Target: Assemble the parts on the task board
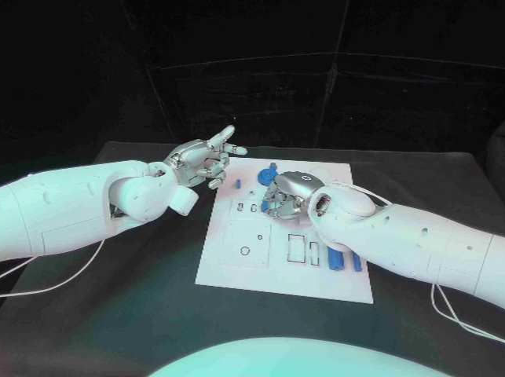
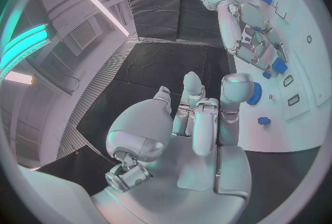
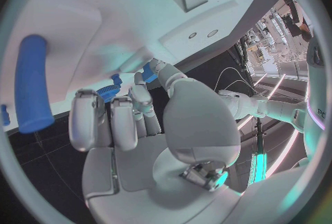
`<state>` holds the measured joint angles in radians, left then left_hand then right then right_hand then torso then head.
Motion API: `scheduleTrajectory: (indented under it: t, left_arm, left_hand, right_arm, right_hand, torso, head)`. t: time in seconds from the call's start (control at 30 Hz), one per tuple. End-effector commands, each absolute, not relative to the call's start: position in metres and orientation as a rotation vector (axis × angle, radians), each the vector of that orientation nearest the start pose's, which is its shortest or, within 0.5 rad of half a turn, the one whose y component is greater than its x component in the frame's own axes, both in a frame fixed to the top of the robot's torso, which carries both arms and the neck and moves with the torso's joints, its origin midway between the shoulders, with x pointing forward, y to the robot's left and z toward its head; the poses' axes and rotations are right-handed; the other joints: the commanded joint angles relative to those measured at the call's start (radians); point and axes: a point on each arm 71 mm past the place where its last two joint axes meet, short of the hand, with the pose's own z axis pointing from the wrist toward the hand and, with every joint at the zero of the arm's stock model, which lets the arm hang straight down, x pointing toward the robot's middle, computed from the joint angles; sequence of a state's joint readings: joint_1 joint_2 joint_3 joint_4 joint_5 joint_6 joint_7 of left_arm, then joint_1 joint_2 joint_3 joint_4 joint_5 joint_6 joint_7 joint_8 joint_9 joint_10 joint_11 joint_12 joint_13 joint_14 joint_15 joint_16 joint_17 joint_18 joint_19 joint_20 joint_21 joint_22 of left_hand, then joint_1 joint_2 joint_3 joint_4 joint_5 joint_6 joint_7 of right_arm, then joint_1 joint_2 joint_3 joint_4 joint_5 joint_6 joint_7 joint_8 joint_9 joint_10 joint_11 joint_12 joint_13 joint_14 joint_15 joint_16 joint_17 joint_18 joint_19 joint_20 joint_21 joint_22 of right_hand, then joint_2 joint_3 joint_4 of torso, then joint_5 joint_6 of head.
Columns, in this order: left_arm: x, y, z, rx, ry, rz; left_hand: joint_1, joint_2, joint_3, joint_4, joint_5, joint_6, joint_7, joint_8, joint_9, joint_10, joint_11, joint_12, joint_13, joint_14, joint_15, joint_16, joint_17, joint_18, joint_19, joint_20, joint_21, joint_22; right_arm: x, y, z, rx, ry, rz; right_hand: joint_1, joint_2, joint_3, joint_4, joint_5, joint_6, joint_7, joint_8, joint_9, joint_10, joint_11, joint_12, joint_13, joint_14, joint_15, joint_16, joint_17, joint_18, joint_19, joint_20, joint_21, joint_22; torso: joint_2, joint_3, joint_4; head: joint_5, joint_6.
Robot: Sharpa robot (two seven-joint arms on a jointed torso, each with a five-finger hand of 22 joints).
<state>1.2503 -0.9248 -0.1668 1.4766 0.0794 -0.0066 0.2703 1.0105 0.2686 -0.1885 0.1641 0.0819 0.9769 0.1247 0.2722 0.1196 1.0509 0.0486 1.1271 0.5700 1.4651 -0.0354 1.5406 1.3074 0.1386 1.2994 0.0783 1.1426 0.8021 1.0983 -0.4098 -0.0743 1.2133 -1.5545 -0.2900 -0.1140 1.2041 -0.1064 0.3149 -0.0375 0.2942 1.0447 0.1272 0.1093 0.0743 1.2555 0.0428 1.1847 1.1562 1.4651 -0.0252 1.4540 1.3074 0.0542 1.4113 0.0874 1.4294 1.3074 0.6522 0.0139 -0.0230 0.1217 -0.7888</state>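
My right hand (image 1: 284, 196) hovers low over the board (image 1: 252, 271), fingers curled near a blue part (image 2: 279, 65); whether it grips it, I cannot tell. My left hand (image 1: 203, 162) waits beside the board's edge, empty and spread, clear of the work. A blue bar (image 1: 336, 260) lies near the board's right edge.

Crowded at the far end of the board (image 1: 284, 271) by the right hand (image 1: 284, 195), left hand (image 1: 203, 162) just beside its far left corner; open near half, bare tabletop (image 1: 116, 314) left; blocked along right edge by arm (image 1: 411, 239)
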Motion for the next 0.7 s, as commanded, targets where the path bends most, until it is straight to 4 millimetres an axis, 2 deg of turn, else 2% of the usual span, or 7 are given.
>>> scheduleTrajectory:
  t: [0.03, 0.7]
  left_arm:
    - [0.4798, 0.2497, -0.2076, -1.212, 1.684, -1.622]
    - [0.4802, 0.2497, -0.2078, -1.213, 1.687, -1.621]
  left_hand:
    - [0.011, 0.002, -0.002, -0.006, 0.000, 0.001, 0.001, -0.004, -0.002, -0.003, -0.003, -0.003, -0.001, 0.084, 0.008, -0.004, 0.175, 0.002, -0.006, 0.000, -0.004, -0.001]
    - [0.011, 0.002, -0.002, -0.006, 0.000, 0.001, 0.001, -0.004, -0.002, -0.003, -0.003, -0.003, -0.001, 0.084, 0.008, -0.004, 0.175, 0.002, -0.006, 0.000, -0.004, -0.001]
  right_arm:
    - [0.4903, -0.0549, -0.2572, -0.329, 1.739, 0.727]
    - [0.4897, -0.0546, -0.2549, -0.321, 1.712, 0.739]
  right_hand:
    - [-0.004, -0.005, -0.008, 0.001, -0.010, -0.011, 0.001, -0.007, -0.002, -0.008, 0.003, -0.004, -0.002, 0.067, 0.000, -0.005, 0.099, 0.001, -0.008, -0.001, -0.003, 0.066]
    - [-0.004, -0.006, -0.010, 0.002, -0.013, -0.014, 0.003, -0.009, -0.002, -0.006, 0.004, 0.000, 0.002, 0.068, 0.001, -0.005, 0.099, 0.001, -0.008, 0.000, -0.003, 0.066]
  torso:
    - [0.000, 0.0001, 0.0000]
    - [0.000, 0.0001, 0.0001]
  head:
    - [0.000, 0.000]
    - [-0.001, 0.000]
